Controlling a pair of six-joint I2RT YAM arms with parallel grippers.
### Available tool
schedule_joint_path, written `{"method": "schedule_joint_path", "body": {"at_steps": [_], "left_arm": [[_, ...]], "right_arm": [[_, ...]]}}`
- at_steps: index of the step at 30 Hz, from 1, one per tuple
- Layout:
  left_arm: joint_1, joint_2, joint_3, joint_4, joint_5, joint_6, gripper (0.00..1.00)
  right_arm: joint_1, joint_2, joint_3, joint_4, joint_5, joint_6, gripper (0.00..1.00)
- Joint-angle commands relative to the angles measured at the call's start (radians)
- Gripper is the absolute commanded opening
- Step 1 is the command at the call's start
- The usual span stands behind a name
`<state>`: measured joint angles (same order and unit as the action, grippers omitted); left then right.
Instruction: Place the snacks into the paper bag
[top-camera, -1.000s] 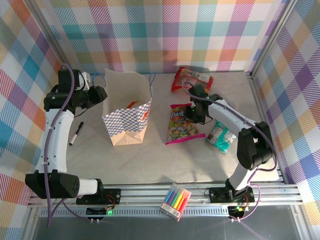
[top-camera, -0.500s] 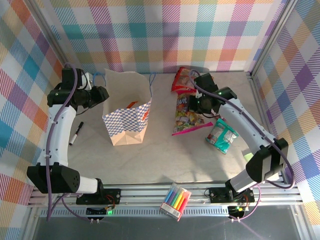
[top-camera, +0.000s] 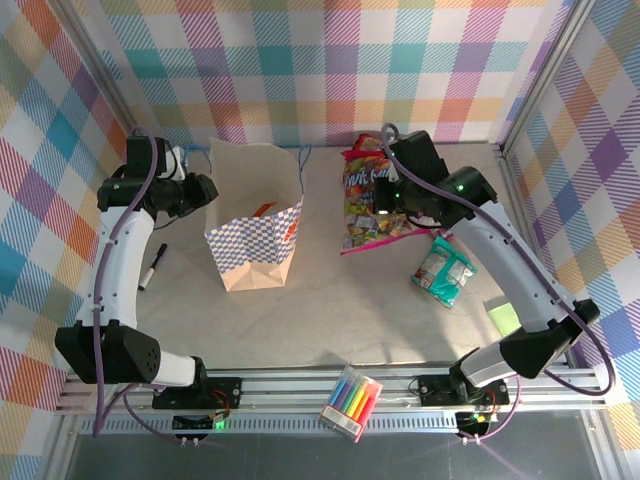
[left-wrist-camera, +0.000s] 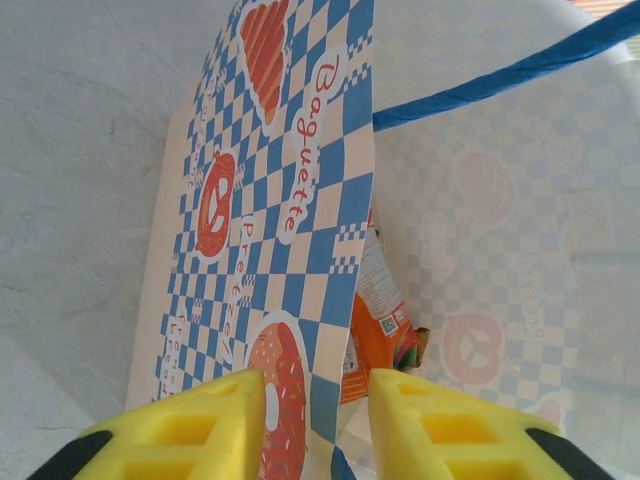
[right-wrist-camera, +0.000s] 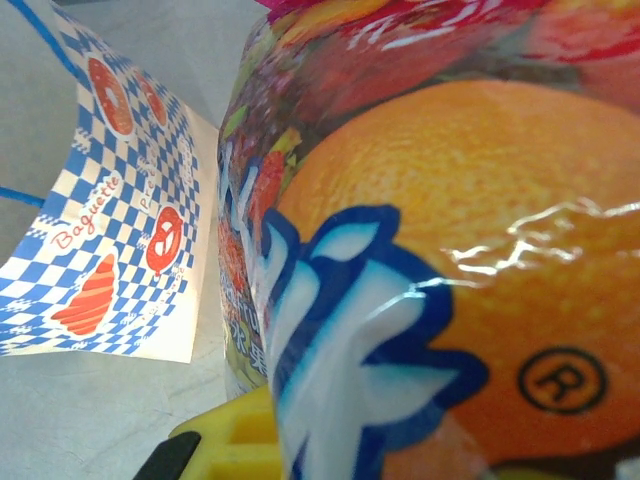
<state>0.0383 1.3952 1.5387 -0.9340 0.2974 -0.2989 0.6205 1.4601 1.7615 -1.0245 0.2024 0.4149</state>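
The tan paper bag with its blue-and-white checks stands open at centre left. An orange snack packet lies inside it. My left gripper straddles the bag's left wall, jaws a little apart, one yellow finger on each side. My right gripper is shut on the pink-edged multicolour candy packet, which hangs above the table right of the bag. Close up, this packet covers most of the right wrist view above one yellow finger. A teal packet lies at the right. A red packet peeks out behind the held one.
A black pen lies left of the bag. A clear pack of coloured markers rests on the front rail. A small green item sits near the right wall. Checkered walls close in the back and sides.
My right gripper has lifted the candy packet off the table. The left jaws have narrowed slightly around the bag's wall.
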Motion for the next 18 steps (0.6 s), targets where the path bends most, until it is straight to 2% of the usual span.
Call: {"method": "schedule_joint_path", "body": {"at_steps": [1,12,18], "left_arm": [[0.012,-0.006,-0.021,0.03,0.018,-0.001,0.31],[0.013,-0.009,-0.028,0.052,0.043,-0.011,0.24],[0.012,-0.016,-0.047,0.065,0.052,-0.012,0.23]], "right_arm": [[0.026,-0.075,0.073,0.067,0.068,-0.033,0.0],[0.102,-0.089,0.226,0.074,0.077,-0.078,0.0],[0.142,-0.062,0.312,0.082,0.082,-0.091,0.0]]}}
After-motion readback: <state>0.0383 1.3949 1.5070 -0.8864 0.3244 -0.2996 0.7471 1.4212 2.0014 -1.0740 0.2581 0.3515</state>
